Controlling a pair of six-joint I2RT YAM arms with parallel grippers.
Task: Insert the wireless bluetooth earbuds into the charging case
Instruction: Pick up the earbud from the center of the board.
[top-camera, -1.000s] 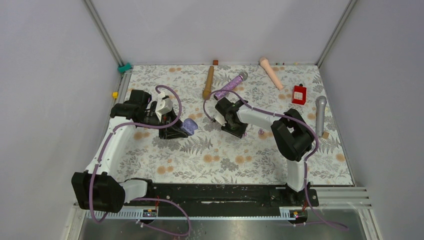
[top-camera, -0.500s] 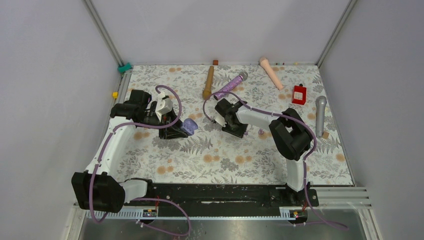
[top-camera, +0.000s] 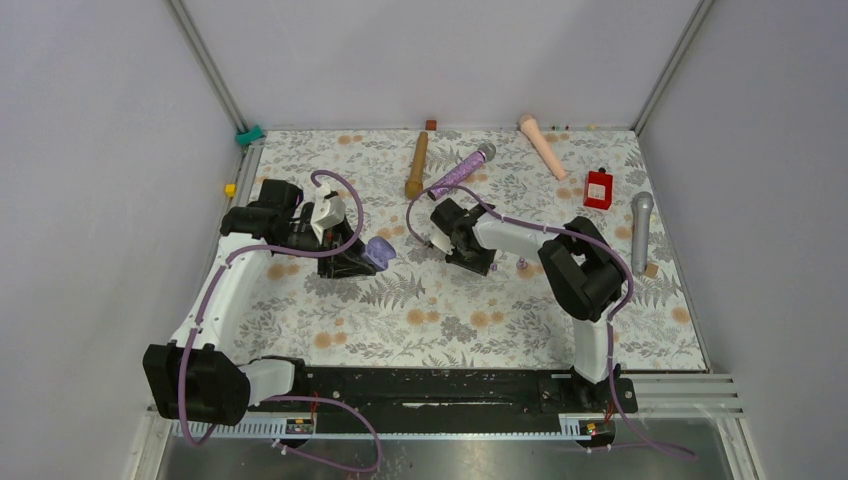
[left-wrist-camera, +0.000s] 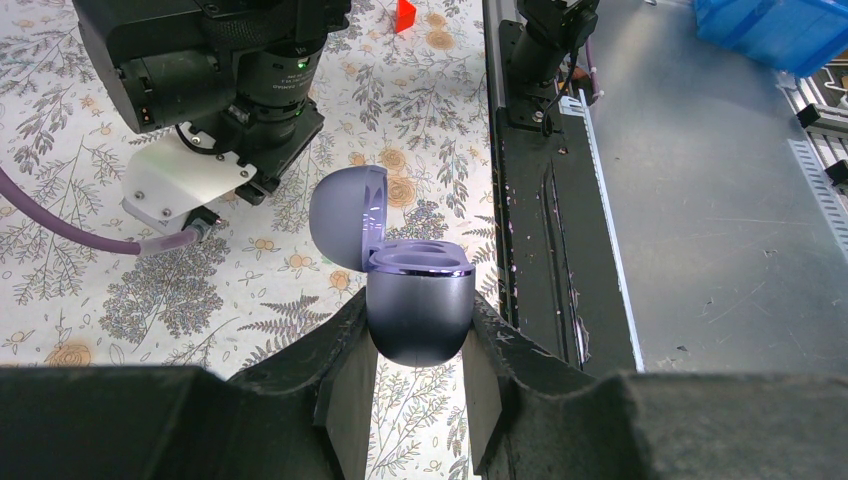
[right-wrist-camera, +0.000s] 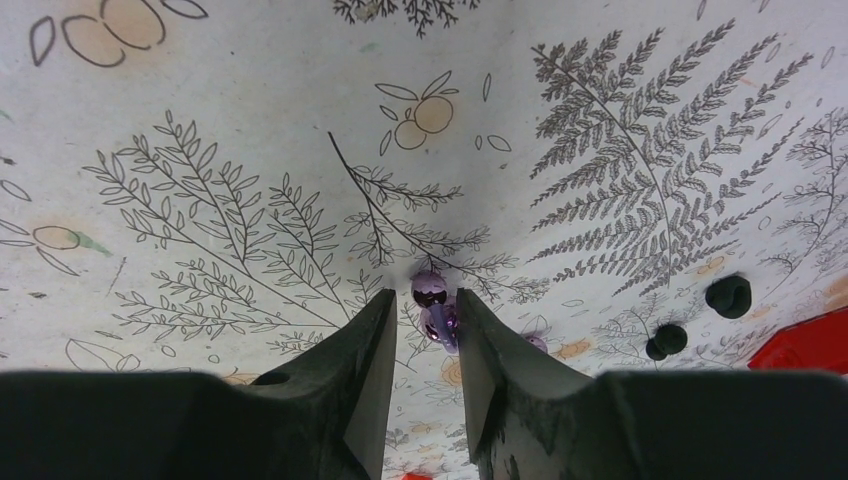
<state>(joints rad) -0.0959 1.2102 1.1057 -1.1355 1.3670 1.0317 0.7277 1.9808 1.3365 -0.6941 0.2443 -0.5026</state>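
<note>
My left gripper (left-wrist-camera: 418, 345) is shut on the lilac charging case (left-wrist-camera: 418, 310), held upright above the floral mat with its lid open; the case also shows in the top view (top-camera: 378, 252). My right gripper (right-wrist-camera: 424, 297) is low over the mat, its jaws narrowly open around a lilac earbud (right-wrist-camera: 436, 318) that rests against the right finger, with a gap to the left finger. A second lilac earbud (right-wrist-camera: 538, 343) peeks out behind the right finger. Two black earbuds (right-wrist-camera: 728, 296) lie further right. In the top view the right gripper (top-camera: 482, 266) is mid-table.
Brown (top-camera: 416, 165), purple (top-camera: 460, 171), pink (top-camera: 542, 146) and grey (top-camera: 640, 230) microphones lie along the back and right. A red block (top-camera: 598, 188) and a tan block (top-camera: 651, 270) sit at the right. The right arm's wrist (left-wrist-camera: 230, 70) is to the right of the case.
The right arm has shifted slightly, its elbow a little to the left. The left arm and the case have not moved.
</note>
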